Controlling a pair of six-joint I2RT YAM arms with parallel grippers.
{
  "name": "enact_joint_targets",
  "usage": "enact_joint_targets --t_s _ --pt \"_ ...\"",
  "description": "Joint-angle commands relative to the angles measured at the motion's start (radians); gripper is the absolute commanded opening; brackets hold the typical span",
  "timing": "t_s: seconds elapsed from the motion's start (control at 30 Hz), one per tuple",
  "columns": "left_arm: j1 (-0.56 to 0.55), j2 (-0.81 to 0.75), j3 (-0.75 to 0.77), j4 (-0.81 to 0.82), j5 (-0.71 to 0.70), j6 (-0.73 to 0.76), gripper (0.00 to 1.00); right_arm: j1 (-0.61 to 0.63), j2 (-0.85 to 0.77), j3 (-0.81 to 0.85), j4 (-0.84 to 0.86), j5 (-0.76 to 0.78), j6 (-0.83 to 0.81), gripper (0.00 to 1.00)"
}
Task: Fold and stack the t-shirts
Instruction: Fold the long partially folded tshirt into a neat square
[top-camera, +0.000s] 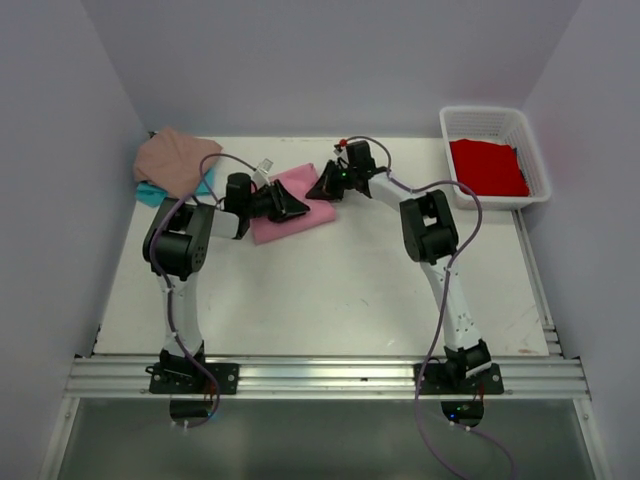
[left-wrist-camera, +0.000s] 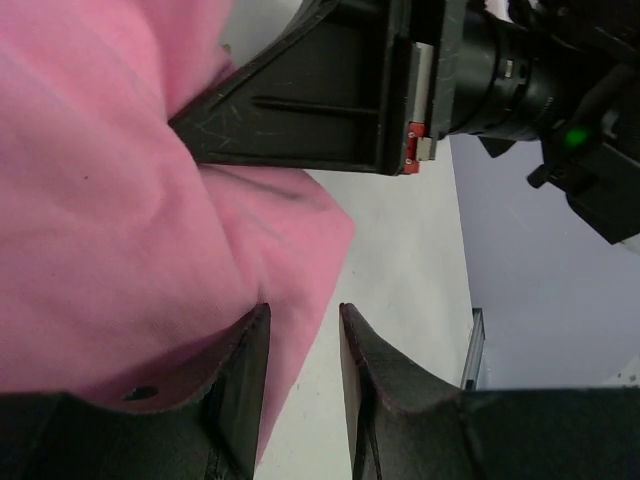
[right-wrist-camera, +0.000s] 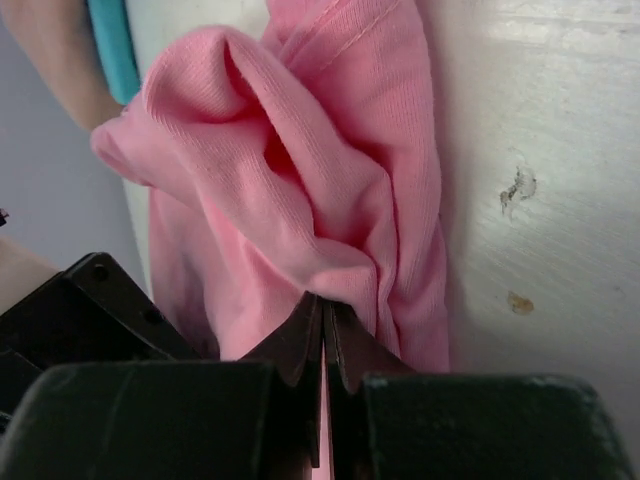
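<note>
Pink t-shirt (top-camera: 312, 216) edge between right fingers (right-wrist-camera: 285, 350)

Pale lavender walls (top-camera: 330, 60) box in three sides, the light soft and even. A white table (top-camera: 330, 300), scuff marks (right-wrist-camera: 518, 188) on it, an aluminium rail (top-camera: 330, 377) along its near edge.
</note>
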Motion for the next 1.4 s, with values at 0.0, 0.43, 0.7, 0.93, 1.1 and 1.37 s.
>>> enact_joint_targets --t_s 0.0,0.43,0.7,0.93,1.1,1.37 --pt "0.011 0.013 -0.019 -0.015 -0.036 0.033 0.38 0.031 -0.037 -0.004 -0.218 0.149 -0.141 0.00" --pt "-0.053 -0.115 -0.464 0.086 -0.071 0.047 0.34 0.041 -0.497 -0.683 -0.186 0.492 -0.307 0.00" --pt "-0.273 -0.319 -0.737 0.141 -0.157 -0.041 0.33 0.049 -0.729 -0.926 -0.154 0.515 -0.310 0.00" --pt "-0.456 -0.606 -0.890 0.109 -0.263 -0.145 0.32 0.061 -0.904 -1.067 -0.203 0.521 -0.322 0.00" --pt "-0.497 -0.758 -0.869 0.008 -0.333 -0.150 0.32 0.086 -1.051 -1.080 -0.241 0.501 -0.324 0.00" --pt "-0.485 -0.867 -0.584 -0.400 -0.635 0.146 0.36 0.187 -1.235 -1.110 -0.195 0.300 -0.255 0.00"
